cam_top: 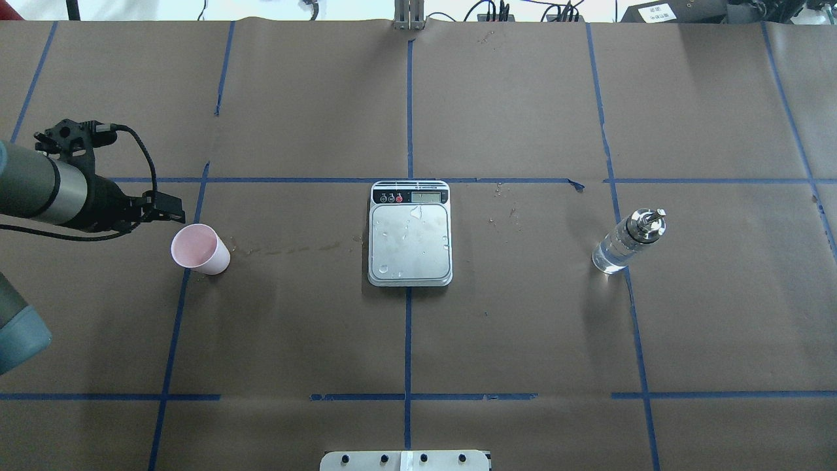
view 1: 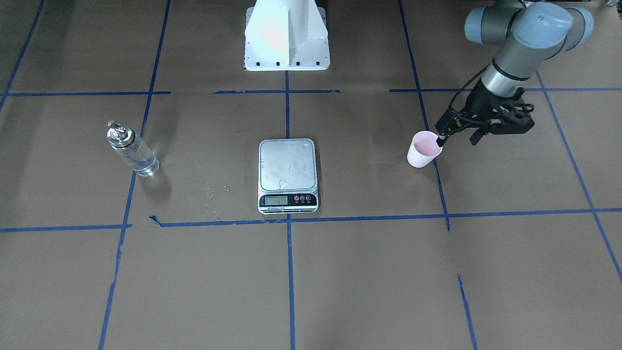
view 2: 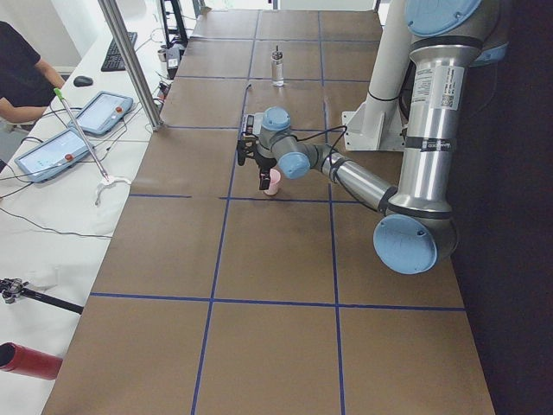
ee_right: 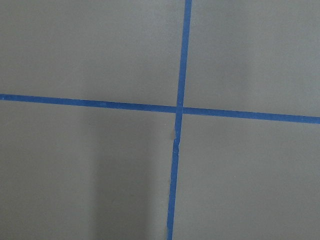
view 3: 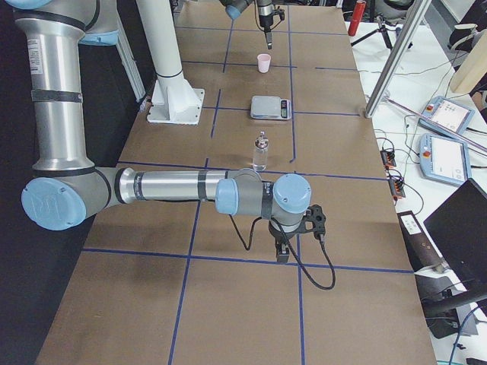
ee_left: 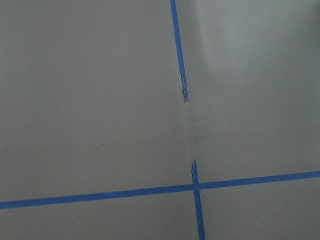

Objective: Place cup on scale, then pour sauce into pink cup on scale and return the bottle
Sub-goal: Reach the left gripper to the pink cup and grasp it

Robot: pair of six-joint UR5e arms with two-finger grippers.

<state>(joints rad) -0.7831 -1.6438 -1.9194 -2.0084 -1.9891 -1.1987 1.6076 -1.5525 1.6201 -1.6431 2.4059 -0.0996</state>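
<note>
We see the left gripper (view 1: 457, 140) with its 2 fingers (view 1: 440, 140) spread and pointing down at the table (view 1: 340, 272). The cup (view 1: 424, 149) stands upright on the table, outside the gap, with its rim right at 1 fingertip; we cannot tell whether they touch. The scale (view 1: 287, 167) lies well apart from those fingers, past the cup, with droplets (cam_top: 416, 212) on its platform. The bottle (view 1: 132, 150) stands upright farther still, beyond the scale, and the sauce (view 1: 142, 163) shows clear through its glass. The right gripper (view 3: 282, 256) hangs low over the table, well apart from the bottle; we cannot tell how its fingers stand.
</note>
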